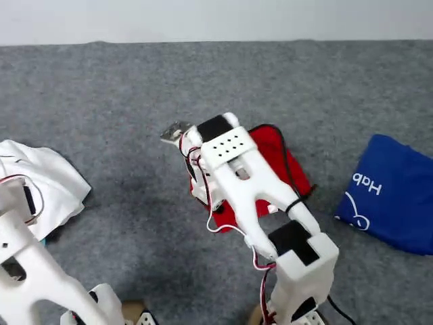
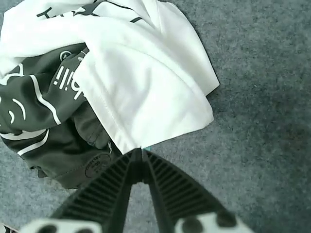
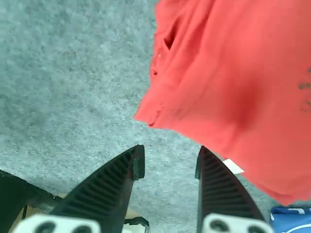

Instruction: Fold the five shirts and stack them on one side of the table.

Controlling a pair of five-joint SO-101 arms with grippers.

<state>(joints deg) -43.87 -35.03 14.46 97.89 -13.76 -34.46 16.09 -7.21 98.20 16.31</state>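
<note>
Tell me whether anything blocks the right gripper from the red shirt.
Nothing visible does. In the right wrist view the right gripper, jaws open, hangs just short of the red shirt, with bare grey table between its fingertips and the shirt's near edge.

Light: bright, even
Shadows: soft, faint on the grey table [image 1: 135, 186]
Glare: mild on the white shirt [image 2: 146, 87]

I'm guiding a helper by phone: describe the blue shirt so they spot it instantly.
On the grey table, look at the high view's right edge, past the red shirt. The blue shirt lies there alone, the only blue one, with white print.
</note>
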